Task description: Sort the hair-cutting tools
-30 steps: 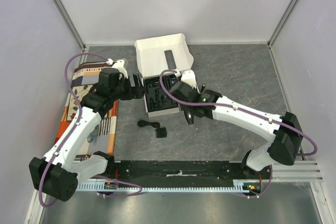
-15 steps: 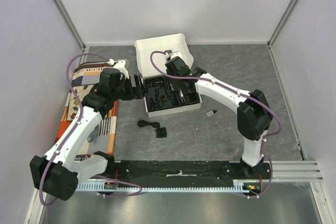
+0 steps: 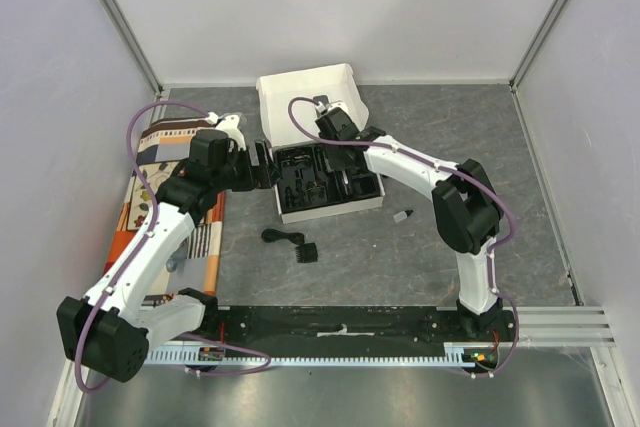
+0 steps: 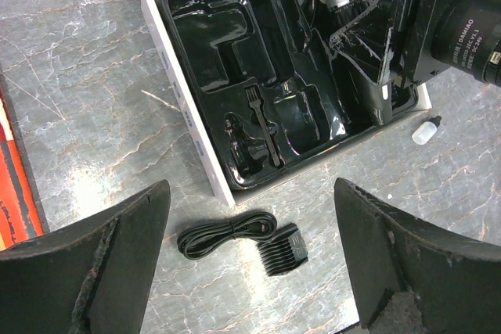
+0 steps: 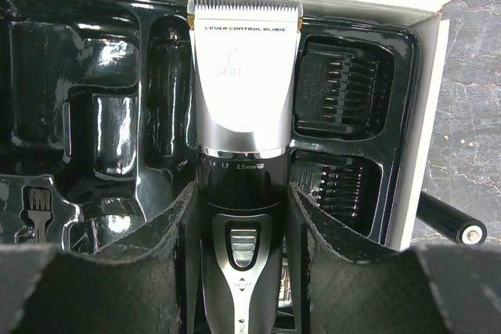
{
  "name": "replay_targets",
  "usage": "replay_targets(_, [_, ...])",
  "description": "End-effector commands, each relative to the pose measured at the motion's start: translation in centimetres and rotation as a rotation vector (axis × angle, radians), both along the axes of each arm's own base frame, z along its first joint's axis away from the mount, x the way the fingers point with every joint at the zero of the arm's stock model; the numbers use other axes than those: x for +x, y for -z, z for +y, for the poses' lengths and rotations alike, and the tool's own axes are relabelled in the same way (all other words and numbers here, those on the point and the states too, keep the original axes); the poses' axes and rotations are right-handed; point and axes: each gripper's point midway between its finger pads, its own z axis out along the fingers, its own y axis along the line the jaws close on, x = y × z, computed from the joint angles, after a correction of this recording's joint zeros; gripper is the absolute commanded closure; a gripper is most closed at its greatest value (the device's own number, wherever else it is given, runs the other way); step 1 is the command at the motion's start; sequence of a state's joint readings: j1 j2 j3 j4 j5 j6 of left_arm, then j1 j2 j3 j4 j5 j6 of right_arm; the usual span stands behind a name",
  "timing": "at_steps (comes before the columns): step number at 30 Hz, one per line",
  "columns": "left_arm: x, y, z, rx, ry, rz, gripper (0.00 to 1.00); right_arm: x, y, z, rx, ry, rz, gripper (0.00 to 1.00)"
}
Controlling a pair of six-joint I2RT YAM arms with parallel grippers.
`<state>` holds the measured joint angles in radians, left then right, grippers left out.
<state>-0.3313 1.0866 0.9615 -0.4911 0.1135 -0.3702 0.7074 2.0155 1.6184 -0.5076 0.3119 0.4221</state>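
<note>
My right gripper (image 5: 244, 217) is shut on the black clipper (image 5: 244, 115) just below its silver blade head. It holds the clipper over the black moulded tray (image 5: 102, 76) of the white box (image 3: 330, 209). In the top view the right gripper (image 3: 347, 159) is over the tray's right half. My left gripper (image 4: 250, 263) is open and empty, at the box's left side (image 3: 262, 165). The coiled black cable (image 4: 223, 232) and the small black comb guard (image 4: 283, 249) lie on the table in front of the box. A tiny bottle (image 4: 425, 131) lies right of the box.
Comb guards (image 5: 340, 87) sit in the tray's right slots and a small brush (image 4: 262, 127) lies in a left slot. The box lid (image 3: 305, 97) stands open at the back. A patterned mat (image 3: 150, 207) covers the table's left side. A dark cylinder (image 5: 450, 220) lies beside the box.
My right arm has swung from in front of the box to over the tray's back, carrying the clipper. The tiny bottle now shows right of the box. The left arm has stayed still.
</note>
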Motion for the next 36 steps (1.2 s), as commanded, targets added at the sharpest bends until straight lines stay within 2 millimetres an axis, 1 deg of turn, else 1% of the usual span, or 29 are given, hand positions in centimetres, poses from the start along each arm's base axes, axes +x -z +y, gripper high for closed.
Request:
replay_targets(1, [0.5,-0.7,-0.5,-0.04,-0.001,-0.022,0.09,2.0,-1.4,1.1,0.074,0.037,-0.074,1.0])
replay_targets(10, [0.5,-0.6,-0.5,-0.039,-0.002,-0.019,0.09,2.3,0.2,1.4,0.095,0.061,-0.044,1.0])
replay_targets(11, [0.4,-0.6,-0.5,-0.04,0.001,-0.017,0.09,2.3,0.2,1.4,0.098,0.062,-0.043,0.95])
replay_targets(13, [0.5,-0.6,-0.5,-0.041,0.001,-0.018,0.09,2.2,0.5,1.4,0.098,0.068,-0.036,0.89])
replay_targets(14, [0.5,-0.6,-0.5,-0.041,0.001,-0.018,0.09,2.1,0.6,1.5,0.101,0.067,-0.031,0.79])
replay_targets(16, [0.5,-0.7,-0.5,-0.042,0.002,-0.019,0.09,2.0,0.7,1.5,0.104,0.066,-0.027,0.7])
replay_targets(17, [0.5,-0.8,-0.6,-0.043,0.004,-0.02,0.09,2.0,0.5,1.5,0.108,0.066,-0.031,0.64])
replay_targets(19, [0.4,-0.6,-0.6,-0.043,0.006,-0.016,0.09,1.9,0.3,1.4,0.11,0.069,-0.032,0.58])
replay_targets(20, [0.5,-0.6,-0.6,-0.043,0.005,-0.016,0.09,1.9,-0.1,1.4,0.115,0.068,-0.037,0.55])
replay_targets(22, [0.5,-0.7,-0.6,-0.044,0.006,-0.017,0.09,1.9,-0.5,1.3,0.118,0.068,-0.042,0.53])
replay_targets(25, [0.4,-0.7,-0.7,-0.047,0.01,-0.018,0.09,1.8,-1.6,1.3,0.129,0.064,-0.056,0.47])
replay_targets(26, [0.4,-0.7,-0.7,-0.047,0.01,-0.018,0.09,1.8,-2.2,1.3,0.136,0.062,-0.063,0.43])
replay_targets(28, [0.4,-0.7,-0.7,-0.047,0.011,-0.014,0.09,1.8,-2.7,1.4,0.138,0.054,-0.067,0.38])
replay_targets(32, [0.4,-0.8,-0.7,-0.049,0.012,-0.018,0.09,1.7,-3.9,1.5,0.141,0.043,-0.076,0.35])
replay_targets(36, [0.4,-0.7,-0.8,-0.049,0.014,-0.017,0.09,1.8,-5.2,1.3,0.151,0.046,-0.101,0.35])
